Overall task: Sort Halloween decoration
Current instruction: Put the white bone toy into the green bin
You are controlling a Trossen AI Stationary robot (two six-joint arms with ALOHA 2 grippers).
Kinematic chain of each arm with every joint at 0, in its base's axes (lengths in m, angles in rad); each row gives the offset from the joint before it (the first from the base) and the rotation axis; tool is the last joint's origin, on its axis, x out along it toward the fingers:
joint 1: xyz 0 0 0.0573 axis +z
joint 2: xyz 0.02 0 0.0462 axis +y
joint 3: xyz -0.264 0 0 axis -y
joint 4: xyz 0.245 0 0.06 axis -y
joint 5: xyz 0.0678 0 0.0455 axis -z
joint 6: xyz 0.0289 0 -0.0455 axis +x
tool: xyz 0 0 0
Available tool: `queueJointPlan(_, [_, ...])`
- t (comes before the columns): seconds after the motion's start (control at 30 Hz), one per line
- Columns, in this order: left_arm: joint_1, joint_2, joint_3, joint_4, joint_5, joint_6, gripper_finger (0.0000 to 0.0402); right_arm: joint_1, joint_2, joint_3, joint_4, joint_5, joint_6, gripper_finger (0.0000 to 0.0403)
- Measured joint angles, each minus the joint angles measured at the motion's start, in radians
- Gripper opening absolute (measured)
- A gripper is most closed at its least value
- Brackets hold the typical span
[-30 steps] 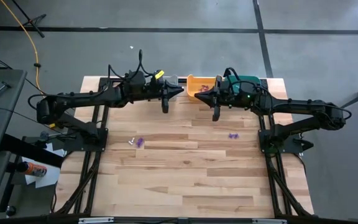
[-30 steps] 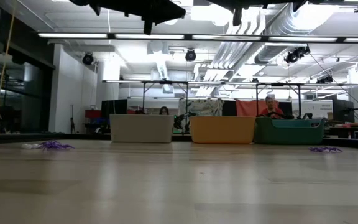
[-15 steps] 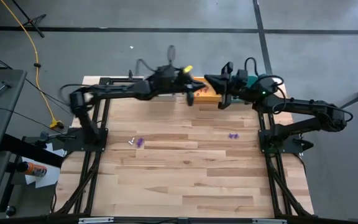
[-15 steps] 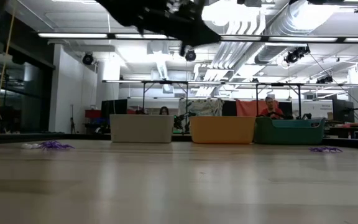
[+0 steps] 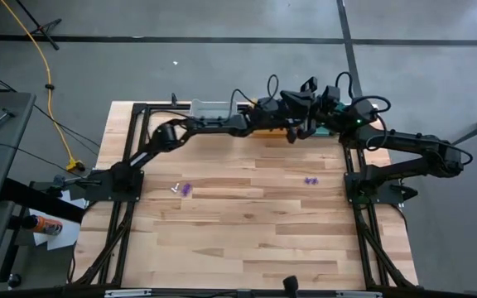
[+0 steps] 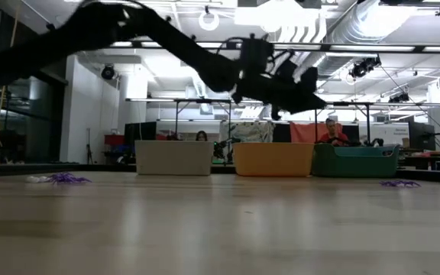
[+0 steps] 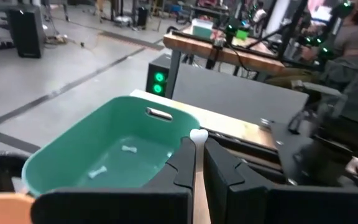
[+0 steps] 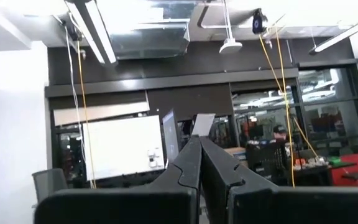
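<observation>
Your left arm's fingers (image 7: 194,163), pinched on a small white trinket (image 7: 198,135), reach across above the teal bin (image 7: 73,163), while your right fingers (image 8: 199,163) point upward closed and empty, and purple trinkets (image 5: 185,189) lie well in front on the tabletop (image 5: 247,223).

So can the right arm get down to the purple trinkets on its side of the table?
Not right now. The purple trinkets lie on bare wood with nothing over them. The right gripper is raised near the back bins, shut, and the left gripper hangs above the teal bin, in that path.
</observation>
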Motion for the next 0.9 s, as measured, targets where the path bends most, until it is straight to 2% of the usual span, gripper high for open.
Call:
queueJointPlan(0.23, [0.005, 0.174, 0.227, 0.007, -0.068, 0.035, 0.0001, 0.0, 0.0, 0.0, -0.034, -0.004, 0.045, 0.0])
queueJointPlan(0.4, [0.011, 0.207, 0.273, -0.031, -0.089, 0.033, 0.0012, 0.0, 0.0, 0.0, -0.048, -0.004, 0.06, 0.0])
queueJointPlan(0.57, [0.012, 0.206, 0.275, -0.031, -0.122, 0.107, 0.0067, 0.0, 0.0, 0.0, -0.074, -0.004, 0.06, 0.0])
queueJointPlan(0.77, [0.012, 0.195, 0.275, -0.048, -0.125, 0.076, 0.015, 0.0, 0.0, 0.0, -0.08, -0.008, 0.067, 0.0])
queueJointPlan(0.9, [0.016, 0.126, 0.273, -0.18, -0.12, 0.097, 0.0188, 0.0, 0.0, 0.0, -0.08, -0.01, 0.067, 0.0])
